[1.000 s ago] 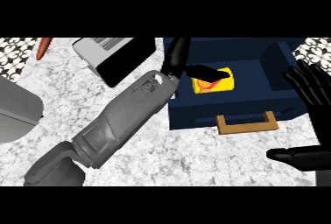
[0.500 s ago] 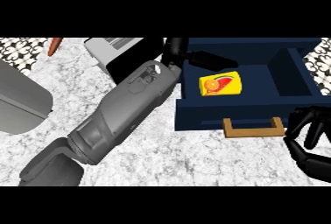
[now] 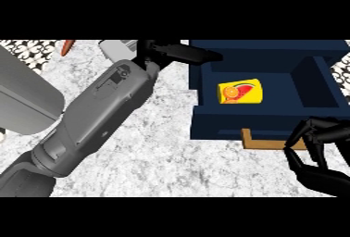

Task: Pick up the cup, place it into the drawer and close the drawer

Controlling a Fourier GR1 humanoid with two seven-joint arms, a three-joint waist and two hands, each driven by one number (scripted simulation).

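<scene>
Your right hand [image 3: 321,178], fingers curled on nothing, sits just beside the wooden handle [image 3: 263,144]. Closing looks like the step in hand. The yellow, fruit-printed cup [image 3: 240,91] lies inside the open navy drawer [image 3: 219,127]. Your left hand [image 3: 167,52], fingers straight, hangs over its far-left corner, so clear it, then push.

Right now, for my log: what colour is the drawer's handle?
The handle is tan; head view.
</scene>
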